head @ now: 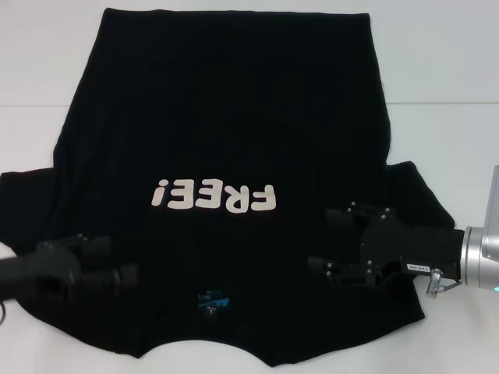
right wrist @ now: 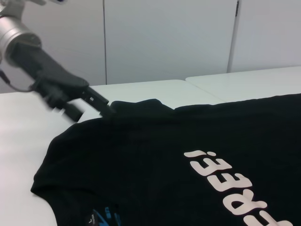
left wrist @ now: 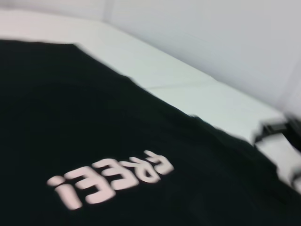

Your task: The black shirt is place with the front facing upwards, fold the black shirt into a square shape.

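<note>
Your left claw (head: pixel 117 273) is low over the black shirt (head: pixel 226 156) at its near left shoulder, by the sleeve; its fingers are parted wide and hold no cloth. The shirt lies spread flat and face up on the white table (head: pixel 437 78), collar and blue neck label (head: pixel 212 300) toward you, between the two claws. The cream "FREE!" lettering (head: pixel 214 196) sits just beyond the claws, and the hem lies far across the table.

Your right claw (head: pixel 323 241) hovers over the near right shoulder area with its fingers spread wide and nothing between them.

This looks like the opening step: no fold is made yet, and the left claw is moving while the right one holds still. The next move likely calls for each claw to pinch cloth near the shoulders and carry it toward the hem, or fold a sleeve inward.

Bare table lies outboard of both claws and beyond the hem. The near shirt edge runs close to the table's front, so room there is tight.
</note>
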Controlling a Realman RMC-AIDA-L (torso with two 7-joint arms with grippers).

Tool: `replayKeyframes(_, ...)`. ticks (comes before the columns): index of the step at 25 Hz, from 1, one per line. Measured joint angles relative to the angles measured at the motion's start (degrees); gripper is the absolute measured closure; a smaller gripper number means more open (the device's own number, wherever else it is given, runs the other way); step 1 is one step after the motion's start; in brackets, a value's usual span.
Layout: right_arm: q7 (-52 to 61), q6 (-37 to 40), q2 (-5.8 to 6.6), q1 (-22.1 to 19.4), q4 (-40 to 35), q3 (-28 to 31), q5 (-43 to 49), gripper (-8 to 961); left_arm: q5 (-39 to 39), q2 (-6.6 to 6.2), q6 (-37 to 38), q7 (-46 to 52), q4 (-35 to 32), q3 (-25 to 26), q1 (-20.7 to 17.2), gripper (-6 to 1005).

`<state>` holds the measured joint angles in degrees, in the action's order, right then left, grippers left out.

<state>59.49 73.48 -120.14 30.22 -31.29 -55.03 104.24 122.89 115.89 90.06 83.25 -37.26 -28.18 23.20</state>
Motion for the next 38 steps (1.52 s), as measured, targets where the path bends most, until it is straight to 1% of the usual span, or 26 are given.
replayKeyframes(2,0.5,0.0,0.00,0.0,0.0,0.0,0.0,62,0.1,-1.12,0.0,9.0,0.1,0.7,1.0,69)
replayKeyframes(7,1.2,-0.1,0.00,0.0,0.0,-0.4,0.0,62,0.2,-4.56,-0.8,30.4,0.3,1.1,3.2,73)
replayKeyframes(10,1.2,-0.1,0.00,0.0,0.0,-0.4,0.0,61,0.2,-6.25,-3.3,42.2,0.2,2.0,4.0,75)
replayKeyframes(11,1.2,-0.1,0.00,0.0,0.0,-0.4,0.0,61,0.3,-6.60,-4.3,45.7,0.2,2.6,4.0,76)
replayKeyframes(13,1.3,0.0,0.00,0.1,-0.1,-0.4,0.0,61,0.3,-6.90,-6.0,50.1,0.4,3.9,4.0,78)
replayKeyframes(18,1.6,-0.1,-0.06,0.4,-0.1,-0.4,0.0,63,1.5,-7.55,-9.7,55.3,0.4,4.8,3.4,82)
replayKeyframes(22,2.3,-0.3,-0.09,0.6,-0.1,-0.4,0.0,63,5.9,-7.84,-12.5,59.4,0.8,5.5,3.3,85)
replayKeyframes(26,2.3,-0.4,-0.09,0.8,-0.1,-0.4,0.0,62,7.7,-8.21,-15.2,60.3,3.1,8.1,3.1,89)
replayKeyframes(31,2.4,-0.8,-0.09,0.8,0.0,-0.4,0.0,62,8.6,-8.34,-17.7,61.5,4.2,8.8,2.8,93)
replayKeyframes(38,2.5,-1.2,-0.09,0.8,0.1,-0.4,0.1,63,9.6,-8.34,-19.1,62.6,4.5,9.0,2.6,99)
